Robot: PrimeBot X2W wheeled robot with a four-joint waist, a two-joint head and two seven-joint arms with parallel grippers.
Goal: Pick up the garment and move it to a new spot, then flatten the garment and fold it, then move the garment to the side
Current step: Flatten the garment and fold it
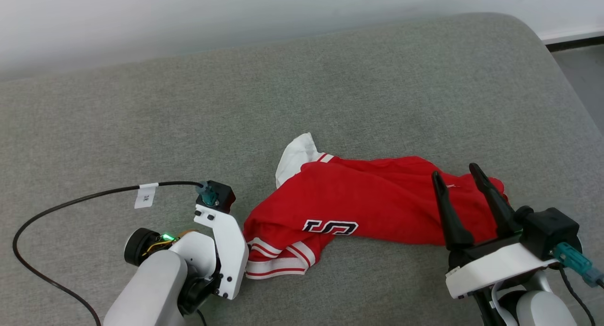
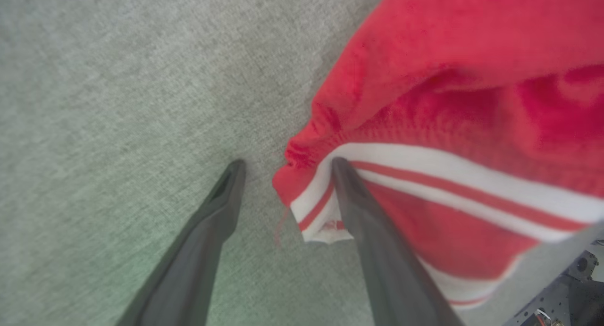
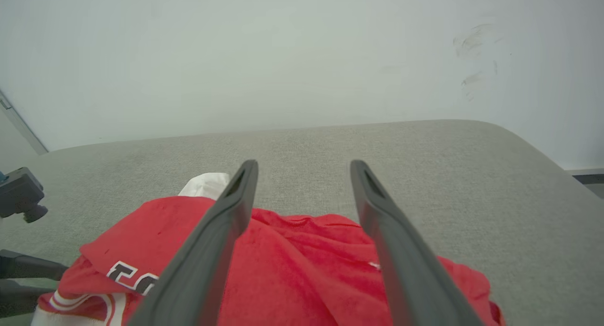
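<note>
Two grippers stand wide open, holding nothing. The garment (image 1: 358, 198) lies crumpled on the grey upholstered surface (image 1: 330, 80), with its white sleeve (image 1: 295, 158) toward the wall and its striped hem (image 2: 448, 175) nearest the robot. The left gripper (image 2: 287, 162) points down at the hem's corner, one finger lying over the stripes. The right gripper (image 1: 454, 170) sits over the garment's right end; whether it touches the fabric is unclear.
</note>
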